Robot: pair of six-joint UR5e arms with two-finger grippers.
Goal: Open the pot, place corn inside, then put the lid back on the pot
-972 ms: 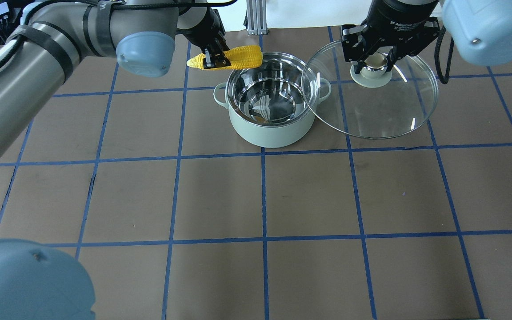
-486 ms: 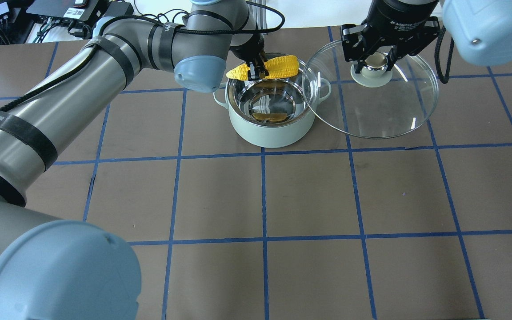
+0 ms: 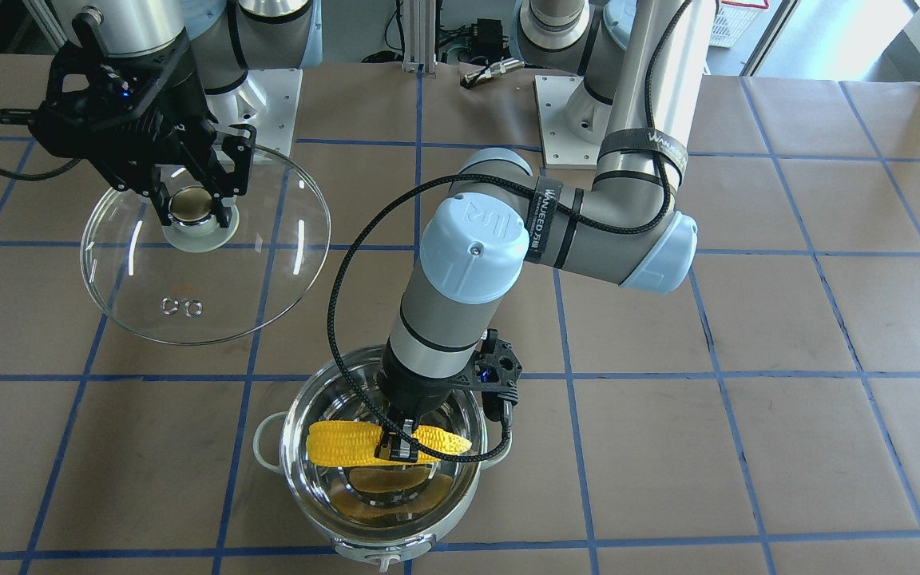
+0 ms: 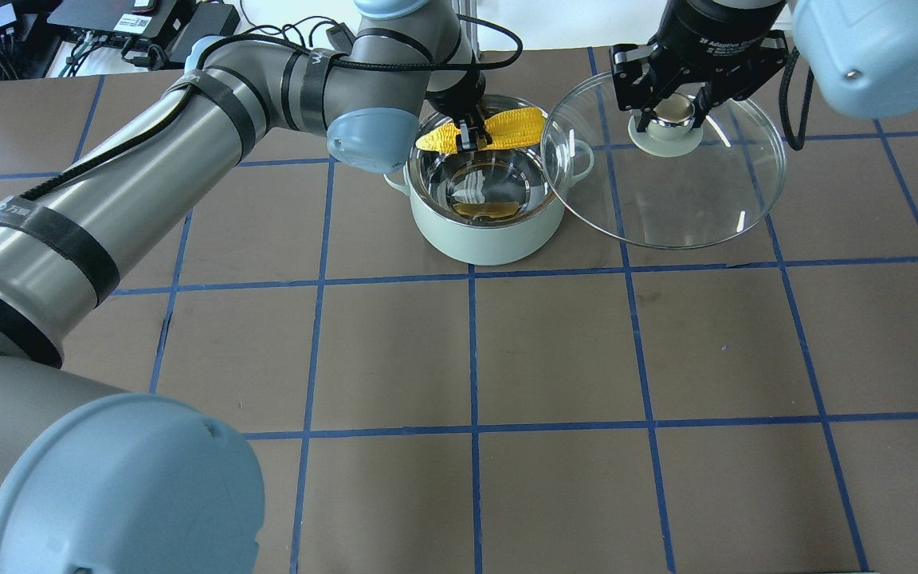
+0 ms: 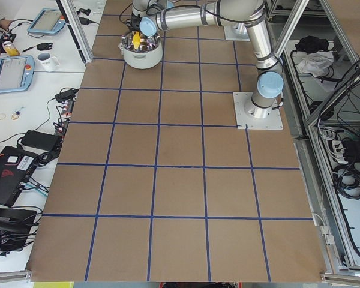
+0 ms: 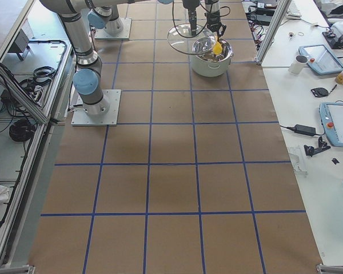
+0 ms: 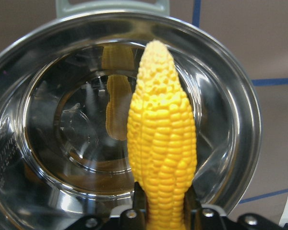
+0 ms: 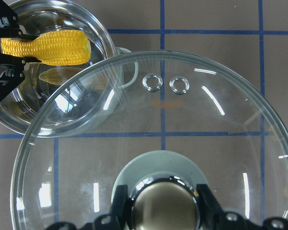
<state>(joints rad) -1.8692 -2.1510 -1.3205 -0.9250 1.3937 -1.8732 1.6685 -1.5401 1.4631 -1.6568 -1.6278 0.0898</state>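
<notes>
The mint-green steel pot point(image 4: 484, 231) point(image 3: 300, 479) stands open with a bare shiny bottom. My left gripper point(image 4: 472, 139) point(image 3: 400, 447) is shut on the yellow corn point(image 4: 511, 127) point(image 3: 340, 442) point(image 7: 161, 143), which it holds level over the pot's mouth, above the far half. To the pot's right, my right gripper point(image 4: 670, 104) point(image 3: 192, 204) is shut on the knob of the clear glass lid point(image 4: 690, 199) point(image 3: 268, 263) point(image 8: 221, 143). The lid hangs tilted in the air, and its edge overlaps the pot's right handle in the overhead view.
Brown table paper with a blue tape grid point(image 4: 475, 351) covers the surface. The arm base plates point(image 3: 572, 120) sit on the robot's side. A side bench with tablets and a mug point(image 6: 300, 63) runs along the table's far edge.
My left arm has carried the corn rightward from beyond the pot's left rim to over the pot's opening. The right gripper and the lid have stayed where they were.
</notes>
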